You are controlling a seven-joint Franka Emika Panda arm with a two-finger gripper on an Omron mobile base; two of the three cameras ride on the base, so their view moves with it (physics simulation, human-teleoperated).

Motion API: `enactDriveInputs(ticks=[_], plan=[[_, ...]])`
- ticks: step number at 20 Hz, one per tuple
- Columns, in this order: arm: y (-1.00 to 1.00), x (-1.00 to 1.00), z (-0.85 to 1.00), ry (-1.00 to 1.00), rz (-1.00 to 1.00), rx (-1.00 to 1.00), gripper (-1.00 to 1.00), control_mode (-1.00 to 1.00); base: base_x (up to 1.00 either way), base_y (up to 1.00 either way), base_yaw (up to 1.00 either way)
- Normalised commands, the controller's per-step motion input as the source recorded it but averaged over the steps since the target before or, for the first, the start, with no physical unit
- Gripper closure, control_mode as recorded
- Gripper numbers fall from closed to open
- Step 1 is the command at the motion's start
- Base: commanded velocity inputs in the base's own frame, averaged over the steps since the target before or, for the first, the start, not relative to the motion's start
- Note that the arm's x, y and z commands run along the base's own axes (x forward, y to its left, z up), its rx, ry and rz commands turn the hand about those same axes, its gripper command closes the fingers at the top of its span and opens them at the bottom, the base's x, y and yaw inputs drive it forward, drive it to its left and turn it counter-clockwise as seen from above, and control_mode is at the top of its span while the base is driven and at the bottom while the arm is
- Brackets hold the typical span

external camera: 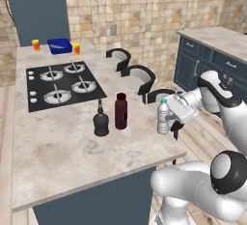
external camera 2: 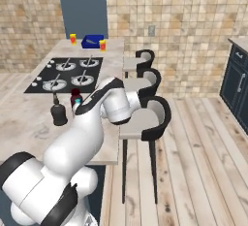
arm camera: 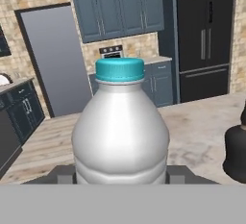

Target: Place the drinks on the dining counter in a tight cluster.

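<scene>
A small clear water bottle (external camera: 163, 117) with a blue cap stands upright near the right edge of the dining counter (external camera: 62, 151). My gripper (external camera: 170, 119) comes at it from the right and is shut on its body. In the hand view the water bottle (arm camera: 120, 127) is close up, with a dark fingertip (arm camera: 61, 173) at each side of its body. To its left on the counter stand the dark-red bottle (external camera: 120, 111) and the squat black bottle (external camera: 101, 121), close together. My arm hides most of the water bottle (external camera 2: 77, 103) in the right base view, beside the black bottle (external camera 2: 59, 114).
A black cooktop (external camera: 62, 81) is set in the counter's far half. Behind it lie a blue box (external camera: 60, 46) and two yellow-red jars (external camera: 36, 45). Three black stools (external camera: 141, 77) line the counter's right side. Dark blue cabinets (external camera: 200, 64) stand at the far right.
</scene>
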Motion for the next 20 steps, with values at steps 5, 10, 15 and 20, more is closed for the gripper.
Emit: enactDriveInputs(ticks=[5,10,15,20], plan=[[0.00,0.00,0.00,0.00,0.00,0.00,1.00,1.00,0.00,0.00,0.00],[0.00,0.00,0.00,0.00,0.00,0.00,1.00,1.00,0.00,0.00,0.00],[0.00,0.34,0.00,0.01,0.02,0.00,1.00,-1.00,0.00,0.00,0.00],[0.00,0.86,0.01,0.11,0.13,-0.01,1.00,-1.00,0.00,0.00,0.00]])
